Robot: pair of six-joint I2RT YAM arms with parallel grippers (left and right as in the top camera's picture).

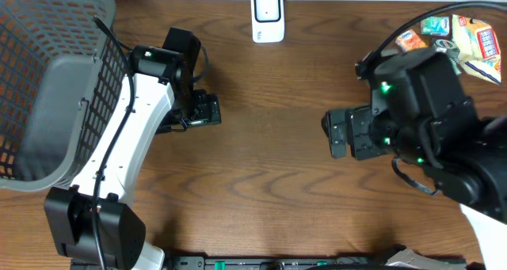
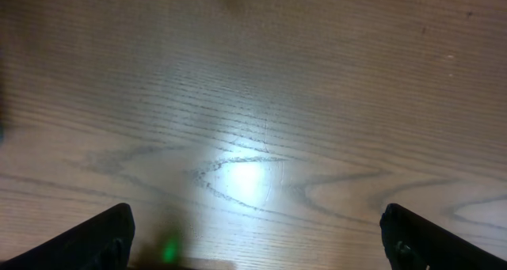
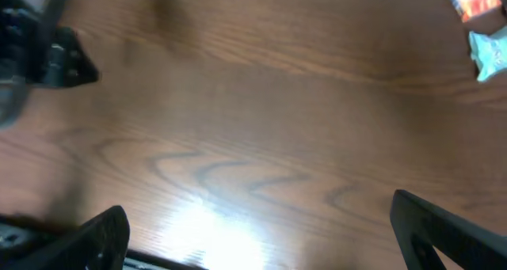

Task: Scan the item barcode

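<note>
Now the left gripper [image 1: 211, 110] and right gripper [image 1: 333, 134] hang open, well apart.

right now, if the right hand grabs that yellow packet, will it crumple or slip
The yellow packet looks like a flat printed pouch, so probably light and bendy. Lying flat, it should not roll. The small packets crowd against it and may drag along.
</note>
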